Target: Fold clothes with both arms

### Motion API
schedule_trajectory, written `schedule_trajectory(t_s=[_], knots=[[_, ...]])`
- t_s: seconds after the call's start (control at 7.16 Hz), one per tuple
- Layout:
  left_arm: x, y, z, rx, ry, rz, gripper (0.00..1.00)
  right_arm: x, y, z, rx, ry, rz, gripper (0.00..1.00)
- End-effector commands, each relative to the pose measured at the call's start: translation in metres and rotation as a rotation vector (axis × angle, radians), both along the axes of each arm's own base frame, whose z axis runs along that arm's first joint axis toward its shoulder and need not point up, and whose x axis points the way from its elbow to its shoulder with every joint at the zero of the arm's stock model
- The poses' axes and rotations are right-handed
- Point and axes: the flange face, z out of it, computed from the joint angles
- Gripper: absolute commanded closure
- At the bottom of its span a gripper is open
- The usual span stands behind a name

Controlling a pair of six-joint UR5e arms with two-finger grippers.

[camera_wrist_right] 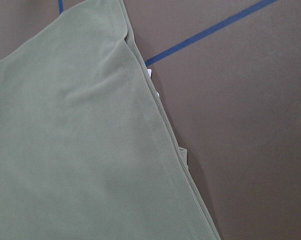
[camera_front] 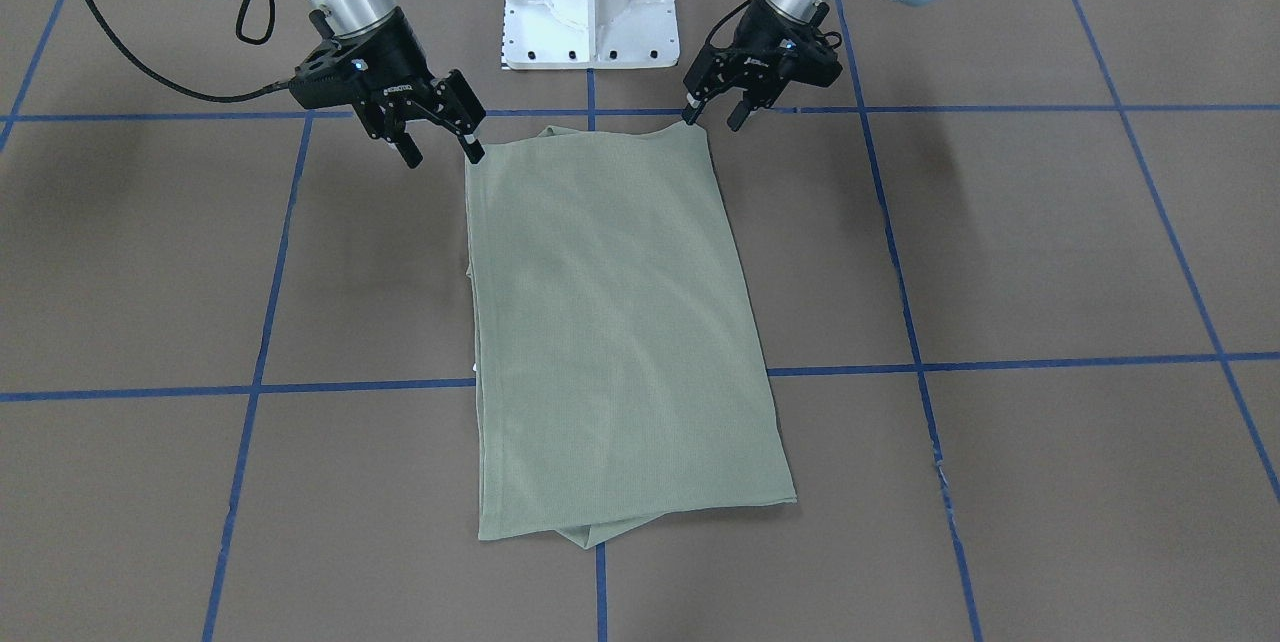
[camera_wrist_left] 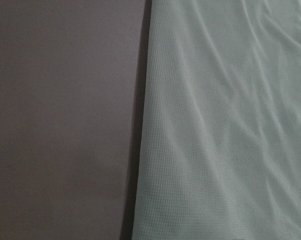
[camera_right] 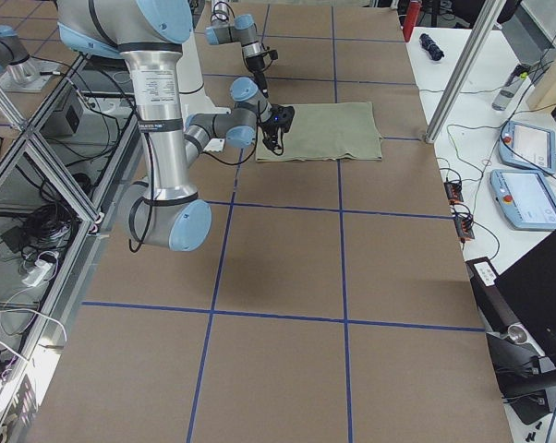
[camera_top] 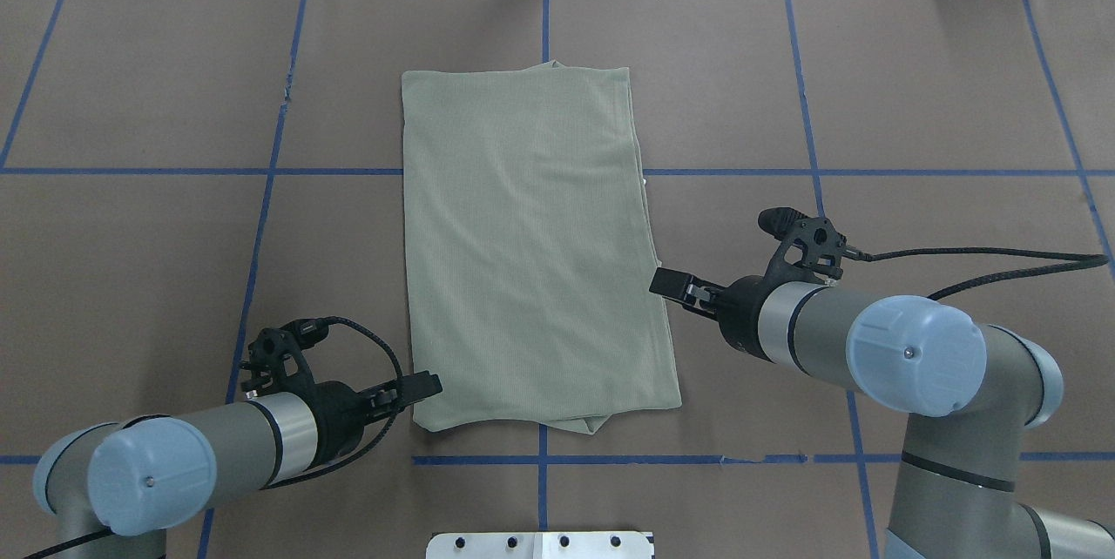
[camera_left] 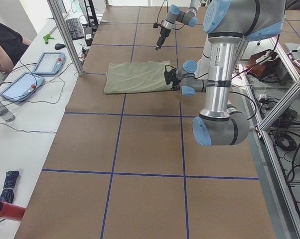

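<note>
Left gripper (camera_top: 424,387), lower left of the overhead view, jaws spread wide and empty, sits at the shirt's (camera_top: 531,245) near corner. Right gripper (camera_top: 669,283), equally wide and empty, is just beside its right edge. Shirt lies folded flat, mid-frame. White tag (camera_wrist_right: 149,73) peeks out; lettering unreadable.

The left arm (camera_top: 261,435) and the right arm (camera_top: 819,324) are round silver and grey tubes with light-blue caps on the joints. A black cable (camera_top: 958,253) hangs off each. The left gripper (camera_front: 712,120) and the right gripper (camera_front: 444,159) are black, with two thin fingers. The white base (camera_front: 590,2) has dark screw holes.
</note>
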Motion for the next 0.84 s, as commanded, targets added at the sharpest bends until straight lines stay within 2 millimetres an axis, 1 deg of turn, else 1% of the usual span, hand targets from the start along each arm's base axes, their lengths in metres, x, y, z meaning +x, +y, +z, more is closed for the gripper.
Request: schedule_trajectory(t_s=[0.0,0.42,0.7], knots=[[0.018,0.0,-0.002,-0.018,-0.014,-0.005,0.14,-0.001,0.0,0.0,0.001,0.0,0.0,0.0],[0.022,-0.001,0.005,-0.047,-0.02,-0.016,0.14,-0.002,0.0,-0.001,0.002,-0.001,0.0,0.0],[0.032,-0.002,0.008,-0.049,-0.03,-0.014,0.14,-0.002,0.0,-0.002,0.003,-0.003,0.0,0.0]])
